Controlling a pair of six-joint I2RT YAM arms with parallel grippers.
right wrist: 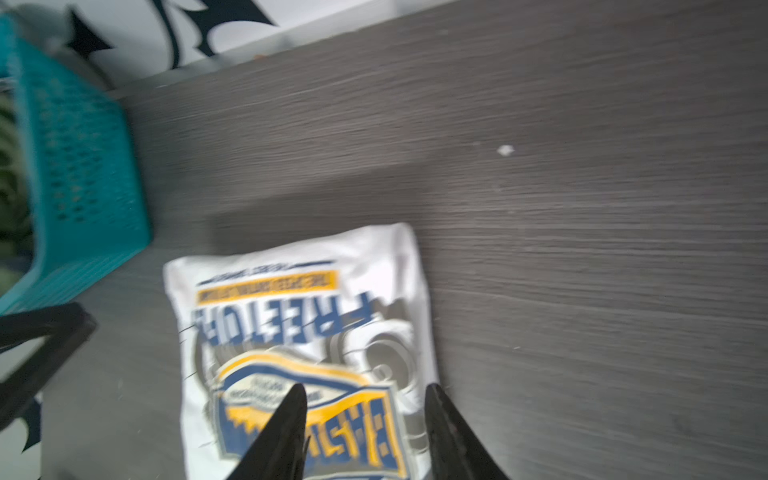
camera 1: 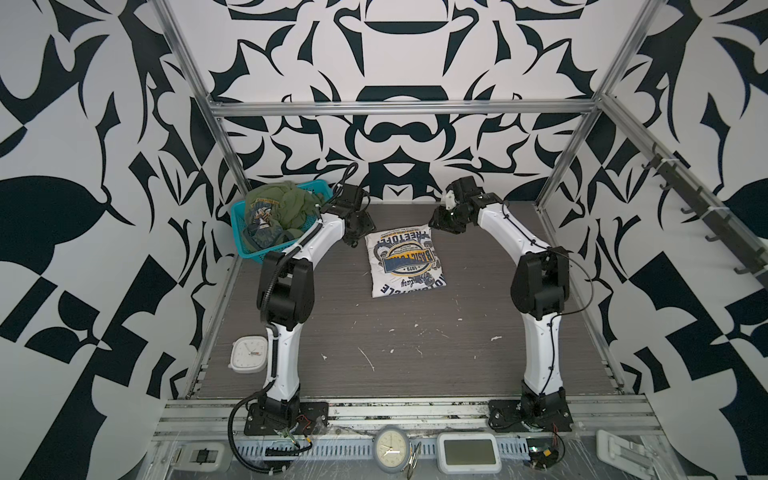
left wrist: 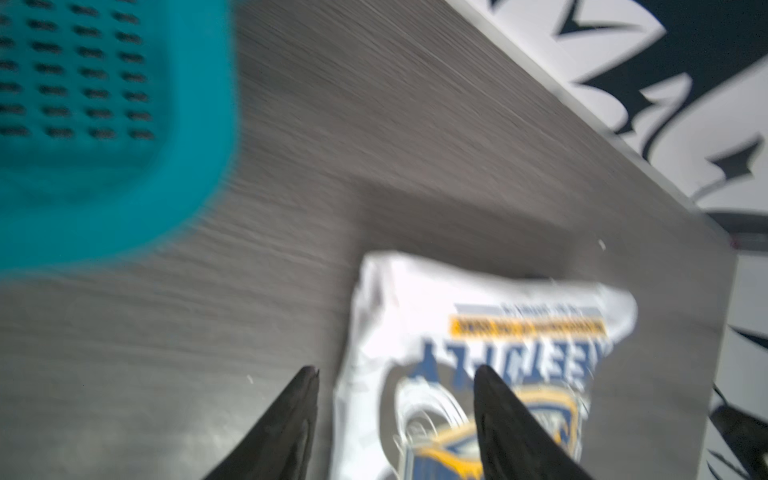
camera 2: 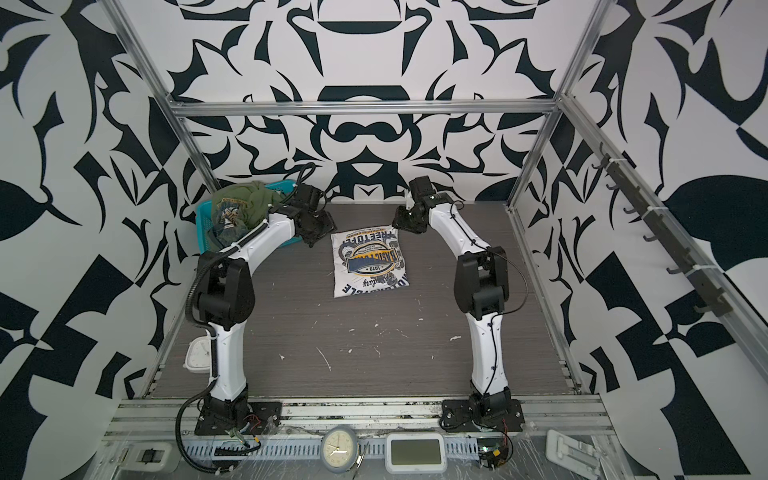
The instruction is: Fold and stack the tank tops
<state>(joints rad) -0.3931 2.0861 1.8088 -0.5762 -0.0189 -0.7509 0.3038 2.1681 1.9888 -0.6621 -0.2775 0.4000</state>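
The white tank top (camera 1: 405,259) (camera 2: 370,259) lies folded into a rectangle on the grey table, badge print up. It also shows as the white top (left wrist: 415,332) (right wrist: 299,316) in both wrist views. The olive green tank top (camera 1: 286,205) (camera 2: 243,205) sits crumpled in the teal basket (camera 1: 237,226) (camera 2: 202,226) at the back left. My left gripper (camera 1: 354,235) (left wrist: 395,370) hovers open over the white top's far left corner. My right gripper (camera 1: 444,220) (right wrist: 365,386) hovers open over its far right corner. Neither holds any cloth.
The teal basket (left wrist: 124,199) (right wrist: 83,166) stands close to the left gripper. A white square clock (camera 1: 249,353) lies at the table's left edge. A round clock (camera 1: 392,449) and a small screen (camera 1: 469,453) sit on the front rail. Metal frame posts flank the table.
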